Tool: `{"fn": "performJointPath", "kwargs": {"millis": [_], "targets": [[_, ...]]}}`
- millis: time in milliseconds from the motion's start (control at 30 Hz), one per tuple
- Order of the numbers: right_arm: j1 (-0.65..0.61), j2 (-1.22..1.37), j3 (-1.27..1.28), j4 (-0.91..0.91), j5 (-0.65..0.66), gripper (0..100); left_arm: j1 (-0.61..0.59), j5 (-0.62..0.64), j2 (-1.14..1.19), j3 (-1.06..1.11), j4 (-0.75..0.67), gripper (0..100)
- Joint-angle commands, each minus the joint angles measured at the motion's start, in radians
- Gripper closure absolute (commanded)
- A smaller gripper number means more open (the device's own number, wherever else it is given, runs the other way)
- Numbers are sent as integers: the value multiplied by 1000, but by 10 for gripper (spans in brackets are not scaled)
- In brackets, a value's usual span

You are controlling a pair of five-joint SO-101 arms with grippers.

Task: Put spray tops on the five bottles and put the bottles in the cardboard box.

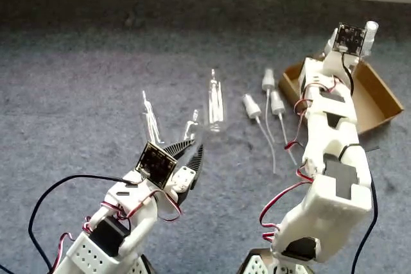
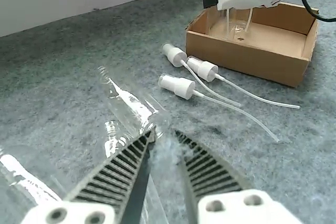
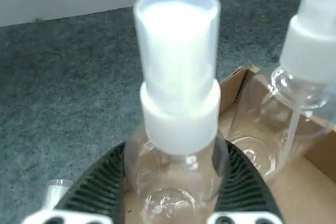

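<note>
Grey carpet tabletop: right gripper pinches a clear plastic bottle with white spray top above the shallow brown cardboard box, ready for drop-in; left gripper, jaws slightly spread, probably lining up an uncapped clear bottle well apart from the box.

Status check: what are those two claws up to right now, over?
Right gripper shut on capped bottle, over box. Left gripper open, by bare bottles. Three loose tops beside box.

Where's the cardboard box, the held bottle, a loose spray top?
cardboard box (image 2: 247, 59): left wrist view, front wall.
held bottle (image 3: 181, 114): right wrist view, white collar.
loose spray top (image 2: 177, 86): left wrist view, white head.
</note>
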Motion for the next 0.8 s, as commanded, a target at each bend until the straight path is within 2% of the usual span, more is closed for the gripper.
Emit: {"fn": "performJointPath", "kwargs": {"millis": [0,100,533,700,767], "targets": [[12,-10,-65,-136,12,914,-8,3,-12,-12,9,993],[12,4,-59,-205,12,914,-8,3,-12,-10,9,993],[12,36,-59,-205,14,914,-8,3,-12,-1,8,993],[5,91,-59,-214,153,914,-8,3,-12,-1,9,993],[8,110,-61,-214,166,914,-8,3,-12,-1,9,993]]}}
